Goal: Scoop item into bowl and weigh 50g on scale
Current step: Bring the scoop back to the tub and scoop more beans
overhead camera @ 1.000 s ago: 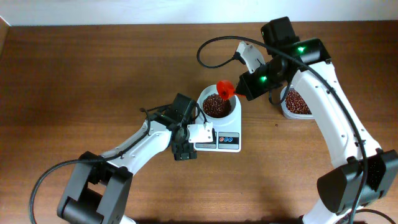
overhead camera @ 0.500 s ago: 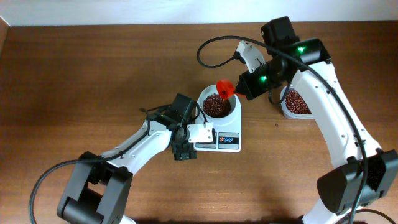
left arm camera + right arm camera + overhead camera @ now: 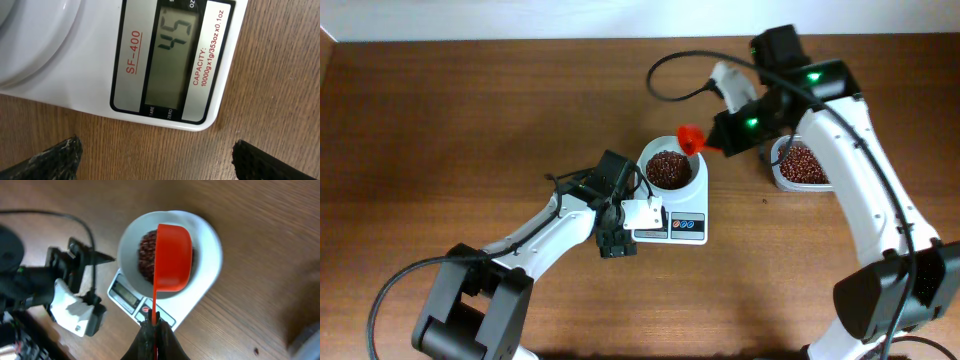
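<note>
The right arm swings back and away to its right, and the red scoop [image 3: 691, 137] shifts slightly right over the bowl's far right rim, headed the way of the plastic tub [image 3: 776, 175], which now shows more of its beans. The right gripper [image 3: 153, 330] is clamped tight on the scoop's thin handle, and from the wrist camera no beans show in the scoop, so that load looks delivered.

The beans [image 3: 668, 168] sit heaped in the bowl, and the bowl sits squarely on the scale [image 3: 685, 228]. Down at table level the left gripper [image 3: 157, 162] hovers just off the scale's front edge, jaws spread wide with nothing between them, its camera trained on the display [image 3: 172, 55]. The digits look like 45, though they lie sideways in that view.

So the weight is close but short of the target. My read: one more trip to the tub, and only a small part-scoop, tipped in gently, because a full scoop would likely overshoot.
</note>
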{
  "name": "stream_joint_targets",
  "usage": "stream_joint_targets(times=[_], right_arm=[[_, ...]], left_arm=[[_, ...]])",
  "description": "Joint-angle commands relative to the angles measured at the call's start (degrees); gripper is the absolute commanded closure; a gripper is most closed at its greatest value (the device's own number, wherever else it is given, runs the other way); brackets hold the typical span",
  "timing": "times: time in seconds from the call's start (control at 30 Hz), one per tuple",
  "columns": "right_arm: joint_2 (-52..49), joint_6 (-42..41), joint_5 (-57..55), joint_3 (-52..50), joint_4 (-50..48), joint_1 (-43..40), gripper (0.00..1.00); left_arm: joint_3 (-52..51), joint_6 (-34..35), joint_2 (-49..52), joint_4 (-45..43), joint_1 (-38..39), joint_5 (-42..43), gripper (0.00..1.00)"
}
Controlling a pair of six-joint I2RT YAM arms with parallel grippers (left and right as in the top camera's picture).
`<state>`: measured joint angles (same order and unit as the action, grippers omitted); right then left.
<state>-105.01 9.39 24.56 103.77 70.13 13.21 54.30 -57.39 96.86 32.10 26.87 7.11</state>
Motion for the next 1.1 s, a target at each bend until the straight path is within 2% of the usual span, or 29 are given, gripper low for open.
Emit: stream_joint_targets(times=[0.0,0.17,0.3,0.4,0.57,0.77,0.87,0.9,1.07], right_arm=[[0.5,-2.4,2.5,1.4,1.0,-7.3,0.96],[0.5,-2.6,-1.6,1.4,5.6,-21.5,0.96],[0.4,-2.6,-7.0,0.0,7.6,-29.0,0.96],[-0.9,-2.6,-9.0,-3.7,6.2,-30.2,0.96],[-2.3,-2.9,-8.5,-13.6,-3.3,-30.0,0.96],[-2.3,-2.8,-2.2,-21.5,-10.6,-29.7,0.96],[-2.3,-3.3,1.9,-21.5,-10.1,-29.9,0.96],[-2.3,-5.7,2.5,-21.0,-8.8,-30.4,0.96],[-1.8,-6.9,-0.4,-14.0,-1.7,-33.6,0.96]], left_arm=[[-0.4,0.7,-0.8,0.0,0.0,1.2,0.01],[-0.4,0.7,-0.8,0.0,0.0,1.2,0.01],[-0.4,0.7,-0.8,0.0,0.0,1.2,0.01],[-0.4,0.7,-0.8,0.0,0.0,1.2,0.01],[-0.4,0.7,-0.8,0.0,0.0,1.2,0.01],[-0.4,0.7,-0.8,0.0,0.0,1.2,0.01],[-0.4,0.7,-0.8,0.0,0.0,1.2,0.01],[-0.4,0.7,-0.8,0.0,0.0,1.2,0.01],[-0.4,0.7,-0.8,0.0,0.0,1.2,0.01]])
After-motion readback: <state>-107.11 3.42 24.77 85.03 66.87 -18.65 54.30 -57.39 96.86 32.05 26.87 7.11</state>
